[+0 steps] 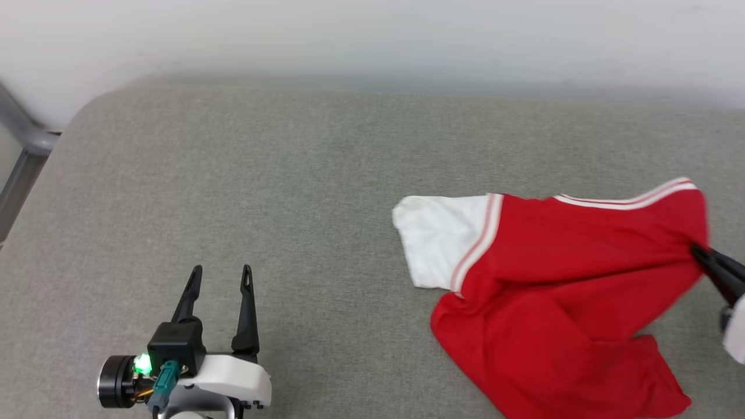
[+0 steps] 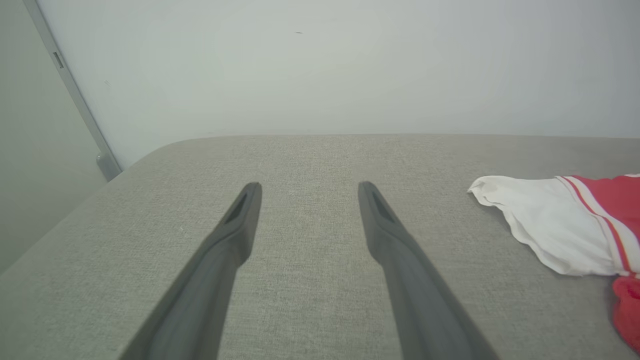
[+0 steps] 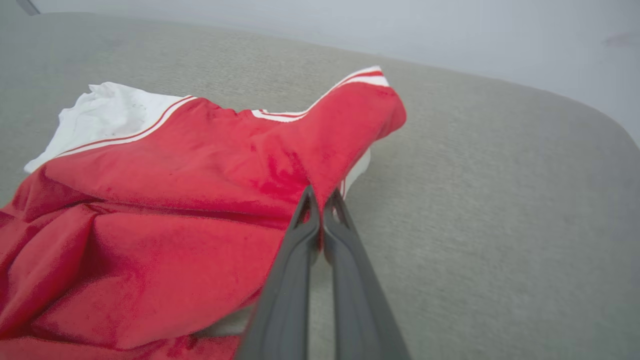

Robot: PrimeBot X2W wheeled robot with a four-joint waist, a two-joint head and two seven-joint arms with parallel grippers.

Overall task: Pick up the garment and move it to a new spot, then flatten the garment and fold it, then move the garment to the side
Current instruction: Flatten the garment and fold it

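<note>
The garment (image 1: 547,279) is a red shirt with a white sleeve and striped trim, lying crumpled on the right of the grey padded surface (image 1: 291,192). My right gripper (image 1: 698,251) comes in from the right edge and is shut on the garment's red right edge. In the right wrist view the two fingers pinch a fold of red fabric (image 3: 320,195) between their tips. My left gripper (image 1: 221,272) stands open at the lower left, well apart from the garment, with nothing between its fingers (image 2: 240,220). The left wrist view catches the white sleeve (image 2: 550,225) at its right.
A pale wall (image 1: 372,35) runs along the far edge of the padded surface. A grey metal frame (image 1: 23,151) stands at the left corner. Bare surface stretches across the left and middle.
</note>
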